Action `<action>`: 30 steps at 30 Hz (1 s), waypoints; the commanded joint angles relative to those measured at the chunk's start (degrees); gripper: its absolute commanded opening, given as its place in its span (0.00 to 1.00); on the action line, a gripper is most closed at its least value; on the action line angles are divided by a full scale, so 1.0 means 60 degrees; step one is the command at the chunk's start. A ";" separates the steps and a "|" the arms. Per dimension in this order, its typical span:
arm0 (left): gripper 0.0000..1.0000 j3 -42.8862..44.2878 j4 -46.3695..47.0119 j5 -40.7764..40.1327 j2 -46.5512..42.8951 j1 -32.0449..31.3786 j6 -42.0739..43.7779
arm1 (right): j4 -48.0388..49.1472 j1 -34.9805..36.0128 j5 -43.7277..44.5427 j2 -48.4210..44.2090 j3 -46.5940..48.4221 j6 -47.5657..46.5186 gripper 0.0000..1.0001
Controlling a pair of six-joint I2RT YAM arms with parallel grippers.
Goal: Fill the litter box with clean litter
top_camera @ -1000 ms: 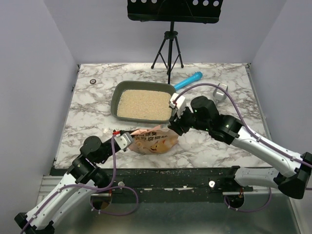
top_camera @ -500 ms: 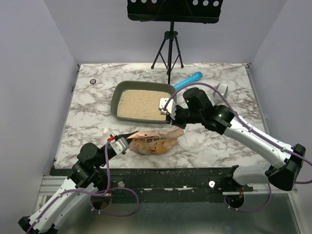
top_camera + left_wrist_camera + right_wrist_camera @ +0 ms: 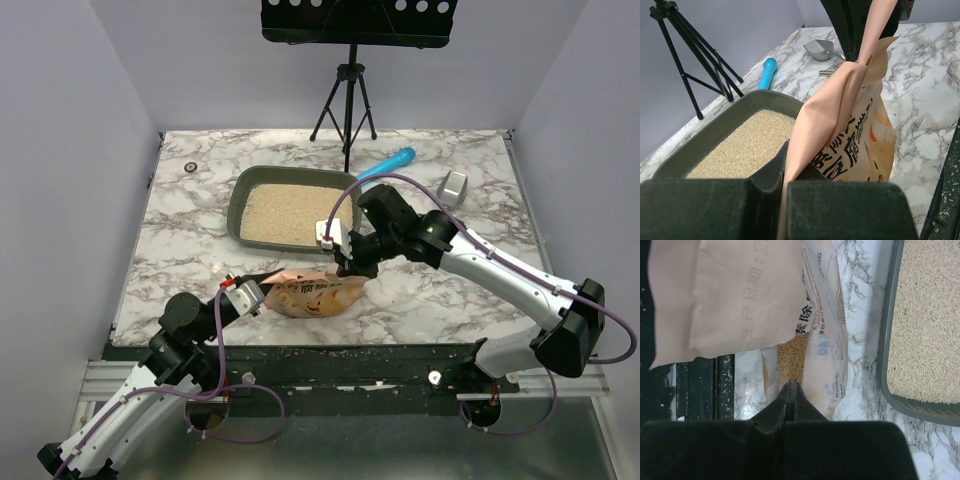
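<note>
On the marble table (image 3: 180,230), the litter box (image 3: 238,205) held clean litter (image 3: 290,215). Just beside its near rim, the orange-pink bag (image 3: 310,295) hung from the left gripper (image 3: 260,294), with the right gripper (image 3: 345,269) shut but empty at its open mouth.

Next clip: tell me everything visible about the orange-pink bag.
The bag is thin, crinkly orange-pink plastic printed with black characters. It lies on the marble table, just in front of the litter box and apart from it. Its mouth gapes, showing tan litter inside. The left hand is shut on one end, holding that edge raised, and the right hand is shut but empty at the mouth.
</note>
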 commanded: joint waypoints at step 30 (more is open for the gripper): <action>0.00 0.0149 0.1583 0.0323 0.0095 0.0033 -0.0085 | 0.0607 0.0009 -0.0846 0.2278 -0.0065 0.1673 0.31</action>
